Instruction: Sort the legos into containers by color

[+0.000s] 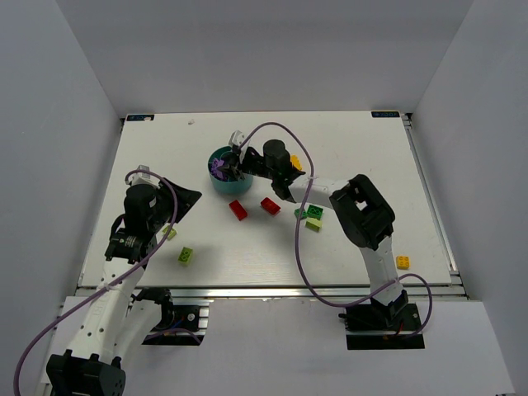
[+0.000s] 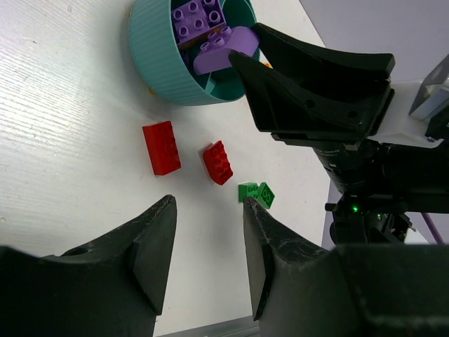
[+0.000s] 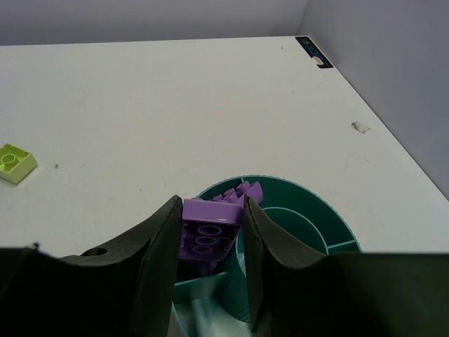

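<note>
My right gripper (image 3: 210, 205) is shut on a purple brick (image 3: 209, 226) and holds it over the round teal bowl (image 3: 313, 196), above a compartment that holds other purple bricks (image 2: 197, 17). In the top view this gripper (image 1: 234, 170) is over the bowl (image 1: 216, 187). The held brick also shows in the left wrist view (image 2: 219, 52). My left gripper (image 2: 209, 205) is open and empty above the table, near two red bricks (image 2: 161, 146) (image 2: 218, 162) and two dark green bricks (image 2: 256, 193). In the top view the left gripper (image 1: 178, 206) is left of the bowl.
On the table lie two red bricks (image 1: 238, 209) (image 1: 270, 205), dark green bricks (image 1: 315, 211), a lime brick (image 1: 313, 223) beside them, lime bricks (image 1: 186, 256) (image 1: 169, 233) near my left arm, an orange brick (image 1: 403, 262) at front right and a yellow one (image 1: 295, 161) behind my right arm.
</note>
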Controlling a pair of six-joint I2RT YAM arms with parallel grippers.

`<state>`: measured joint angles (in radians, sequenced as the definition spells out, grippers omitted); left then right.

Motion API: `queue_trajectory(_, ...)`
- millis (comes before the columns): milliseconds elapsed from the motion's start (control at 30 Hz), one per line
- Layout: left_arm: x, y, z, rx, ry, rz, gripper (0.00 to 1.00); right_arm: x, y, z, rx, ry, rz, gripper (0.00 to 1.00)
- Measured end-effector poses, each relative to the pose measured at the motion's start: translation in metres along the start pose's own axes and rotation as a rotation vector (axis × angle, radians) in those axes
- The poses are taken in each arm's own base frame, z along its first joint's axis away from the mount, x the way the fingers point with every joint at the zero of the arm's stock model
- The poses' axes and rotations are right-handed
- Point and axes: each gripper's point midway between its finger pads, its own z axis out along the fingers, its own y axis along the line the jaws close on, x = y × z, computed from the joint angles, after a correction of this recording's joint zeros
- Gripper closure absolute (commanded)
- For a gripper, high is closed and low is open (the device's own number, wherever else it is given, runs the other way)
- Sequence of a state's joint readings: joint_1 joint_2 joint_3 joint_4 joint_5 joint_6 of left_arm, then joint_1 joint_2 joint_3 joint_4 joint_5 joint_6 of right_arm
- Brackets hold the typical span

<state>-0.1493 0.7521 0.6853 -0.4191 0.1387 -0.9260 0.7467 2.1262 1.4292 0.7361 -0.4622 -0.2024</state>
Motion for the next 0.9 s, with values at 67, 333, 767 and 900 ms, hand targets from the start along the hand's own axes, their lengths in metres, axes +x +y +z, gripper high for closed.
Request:
queue_trajectory(67,0.000,0.000,0.000,0.000,0.000,0.000,0.47,0.005,0.000,0.001,0.003,0.008,0.001,0.95)
queue_trajectory(333,0.001,0.002,0.002,-0.008,0.006,-0.001,0.47,0.011,0.000,0.000,0.008,0.017,-0.004,0.48)
queue_trajectory(767,0.002,0.005,0.003,-0.023,0.013,0.006,0.24,0.010,0.002,-0.003,-0.005,0.038,-0.009,0.11)
queue_trajectory(900,-0.002,0.009,0.002,-0.073,0.017,0.032,0.16,-0.009,0.001,-0.014,-0.007,0.078,-0.037,0.11)
